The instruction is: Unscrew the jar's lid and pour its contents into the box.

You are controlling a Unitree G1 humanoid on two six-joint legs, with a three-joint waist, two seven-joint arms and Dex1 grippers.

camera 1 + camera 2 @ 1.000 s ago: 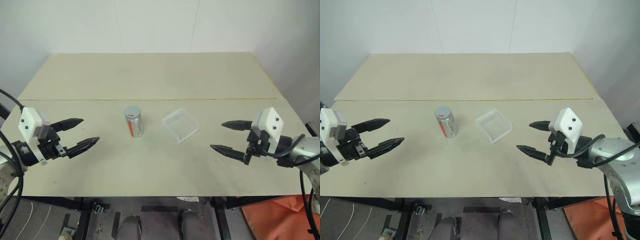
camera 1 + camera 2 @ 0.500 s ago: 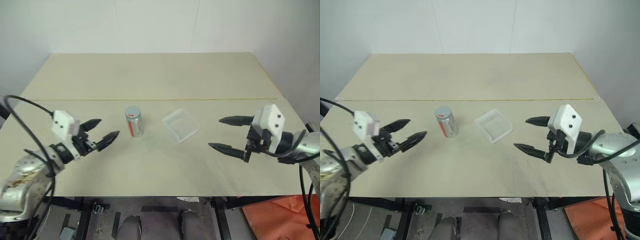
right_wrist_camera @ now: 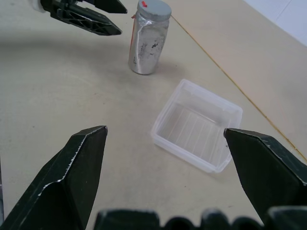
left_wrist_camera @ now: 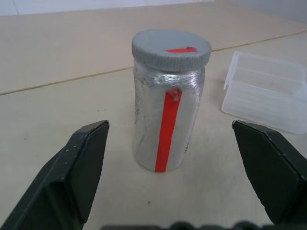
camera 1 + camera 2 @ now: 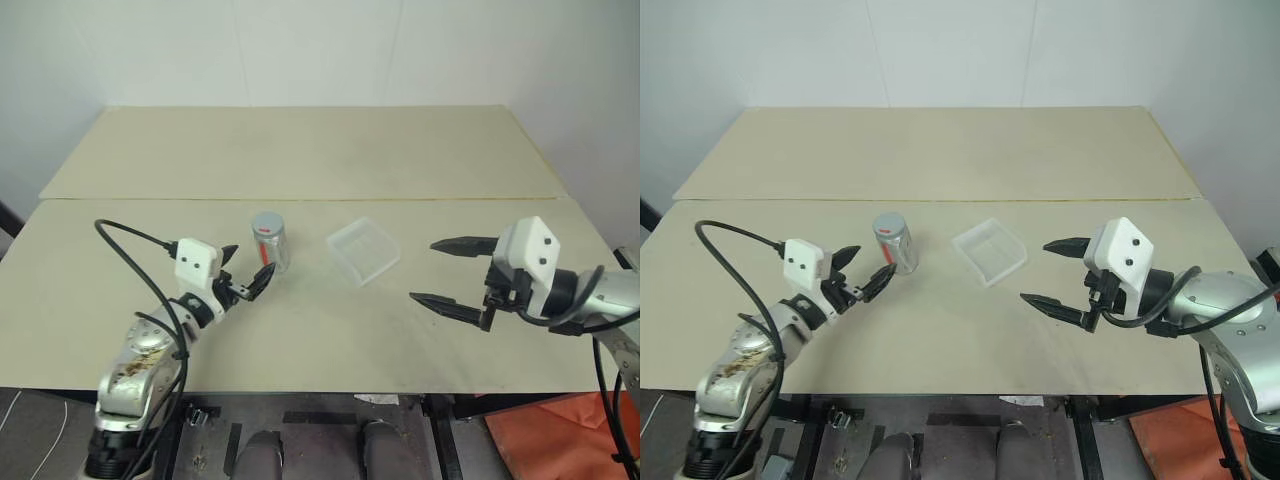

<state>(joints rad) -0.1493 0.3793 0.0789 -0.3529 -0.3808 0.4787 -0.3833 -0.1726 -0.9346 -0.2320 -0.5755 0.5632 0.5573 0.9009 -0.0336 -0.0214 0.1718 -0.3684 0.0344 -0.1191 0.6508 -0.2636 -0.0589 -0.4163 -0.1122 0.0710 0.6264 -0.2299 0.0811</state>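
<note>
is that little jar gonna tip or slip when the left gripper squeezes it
The jar stands tall on a narrow base, so an off-centre push would probably tip it. Its smooth, shiny side may be slippery. On its side it would likely roll.

The jar (image 5: pixel 894 243) stands upright on the counter (image 5: pixel 940 160), its lid (image 5: pixel 888 225) on. The box (image 5: pixel 989 251) sits just beside it on the robot's right. The left gripper (image 5: pixel 864 274) hovers just left of the jar, jaws apart; the right gripper (image 5: pixel 1048 272) hangs near the box, jaws spread wide
</note>
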